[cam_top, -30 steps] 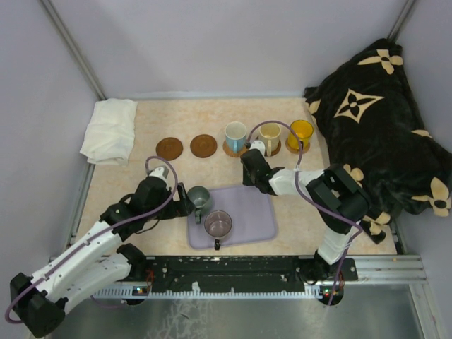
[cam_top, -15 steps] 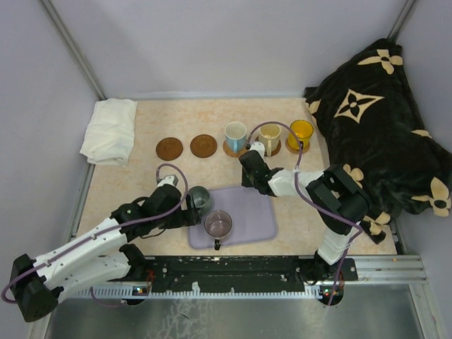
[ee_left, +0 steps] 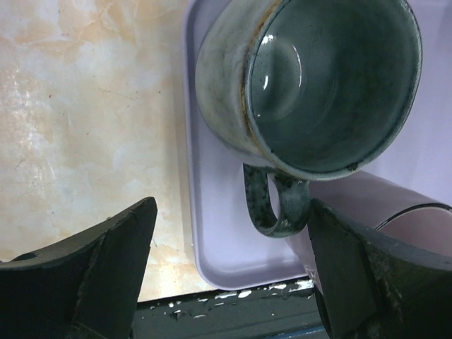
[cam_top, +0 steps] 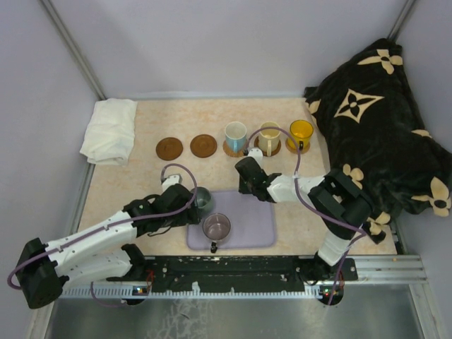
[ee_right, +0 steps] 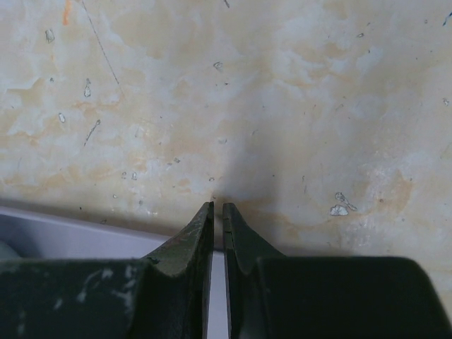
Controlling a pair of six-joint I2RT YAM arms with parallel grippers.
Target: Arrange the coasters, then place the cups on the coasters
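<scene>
Grey-green cup [ee_left: 318, 85]: handle between wide-open left jaws; right jaws closed, empty, above table [ee_right: 282, 106]

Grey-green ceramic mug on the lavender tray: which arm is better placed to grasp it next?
Left. The left gripper hangs open at the grey-green ceramic mug on the lavender rectangular tray; the right gripper is shut over bare marbled table.

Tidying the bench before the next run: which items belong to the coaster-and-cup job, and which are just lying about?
Job: two bare coasters; white-blue cup, cream cup, yellow cup, each on a coaster; grey-green cup; purplish cup.
Lying about: lavender tray, white cloth, black blanket.
</scene>
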